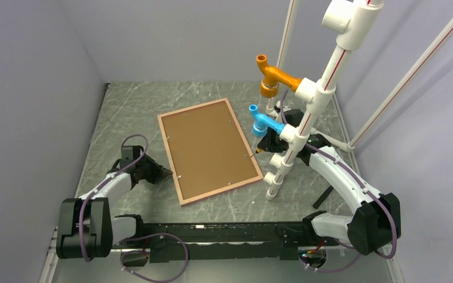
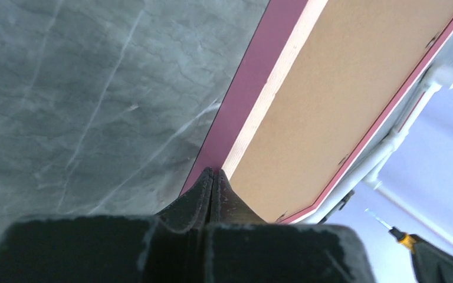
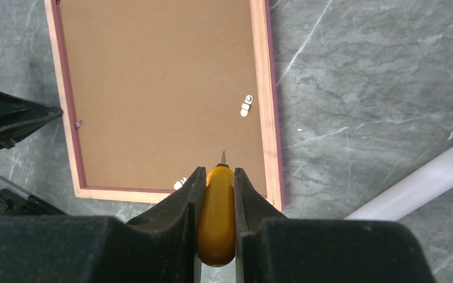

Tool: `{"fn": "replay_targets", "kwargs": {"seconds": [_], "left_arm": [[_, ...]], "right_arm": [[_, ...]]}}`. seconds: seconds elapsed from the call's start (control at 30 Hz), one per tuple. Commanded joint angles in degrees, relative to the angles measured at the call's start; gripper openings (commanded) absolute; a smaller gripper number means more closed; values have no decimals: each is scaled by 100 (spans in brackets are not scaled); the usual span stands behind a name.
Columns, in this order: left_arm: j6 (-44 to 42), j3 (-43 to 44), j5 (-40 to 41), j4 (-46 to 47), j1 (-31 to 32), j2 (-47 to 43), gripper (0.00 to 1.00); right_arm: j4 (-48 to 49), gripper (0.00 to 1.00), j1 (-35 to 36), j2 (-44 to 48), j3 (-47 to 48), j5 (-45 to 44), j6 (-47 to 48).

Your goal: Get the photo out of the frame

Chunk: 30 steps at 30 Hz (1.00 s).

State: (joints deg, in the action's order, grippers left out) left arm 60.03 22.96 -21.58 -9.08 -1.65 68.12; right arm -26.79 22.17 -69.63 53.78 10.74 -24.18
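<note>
Grey marbled worktop [image 1: 127, 112] inside pale walls carries the frame [image 1: 170, 158], which lies face down near the middle, its long sides angled towards the far left corner. The brown backing board [image 1: 209, 147] faces up. The photo cannot be seen and is presumably underneath the board.

The main risk is the tool. The right gripper [image 3: 219, 174] is clamped on the yellow handle of a screwdriver [image 3: 216, 218]. Its fine tip points over the board near the frame's right-hand border, between two pale retaining tabs [image 3: 246, 106]. If the tip skids off a tab, it could gouge the board or dig through to the print below.

A sideways push on a tab could also slide the whole frame, because nothing pins it down. The left gripper [image 2: 212, 174] has its fingers pressed together with nothing between them. Its tips only butt against the frame's outer edge near the corner closest to the worktop's left and near edges. That bracing resists a push towards the left and nothing else, and the tips could ride up over the narrow border.

The right arm works just beside the white pipe stand [image 1: 289, 153], so a wide swing might knock it.
</note>
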Motion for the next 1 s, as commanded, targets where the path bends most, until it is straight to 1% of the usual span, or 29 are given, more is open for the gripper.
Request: {"fn": "replay_targets", "kwargs": {"seconds": [0.0,0.03,0.1,0.13,0.2,0.27,0.37,0.5,0.6,0.67,0.73,0.87,0.97], "left_arm": [[-589,308,37,-293,130,-212,4],[-833,422,115,-444,129,-254,14],[-1405,732,138,-806,130,-180,32],[-1705,906,77,-899,130,-97,43],[-2165,1160,-175,-958,130,120,59],[-2406,1403,-228,-1017,130,355,67],[-2654,1781,-72,-1034,129,814,73],[-2893,2356,-66,-1272,129,1672,72],[-2912,2456,84,-1228,304,2006,71],[-2904,2461,97,-1170,437,2176,67],[-2861,2470,81,-1095,587,2331,61],[-2690,2417,-15,-915,844,2556,40],[-2398,2054,-24,-574,848,2412,27]], "right_arm": [[263,0,-3,19,183,-122,-6],[277,0,-12,-1,185,-85,58],[365,0,-4,-84,177,274,204],[382,0,3,-156,203,521,275],[497,0,119,-351,220,920,332],[724,0,255,-452,177,1098,291],[1093,0,302,-558,114,1333,96],[1361,0,296,-599,72,1338,-72],[1524,0,296,-721,93,1507,37],[1568,0,300,-897,179,1732,165],[1675,0,304,-1037,200,1821,202],[1721,0,303,-1302,256,1896,197],[1723,0,304,-1327,213,1729,113]]}}
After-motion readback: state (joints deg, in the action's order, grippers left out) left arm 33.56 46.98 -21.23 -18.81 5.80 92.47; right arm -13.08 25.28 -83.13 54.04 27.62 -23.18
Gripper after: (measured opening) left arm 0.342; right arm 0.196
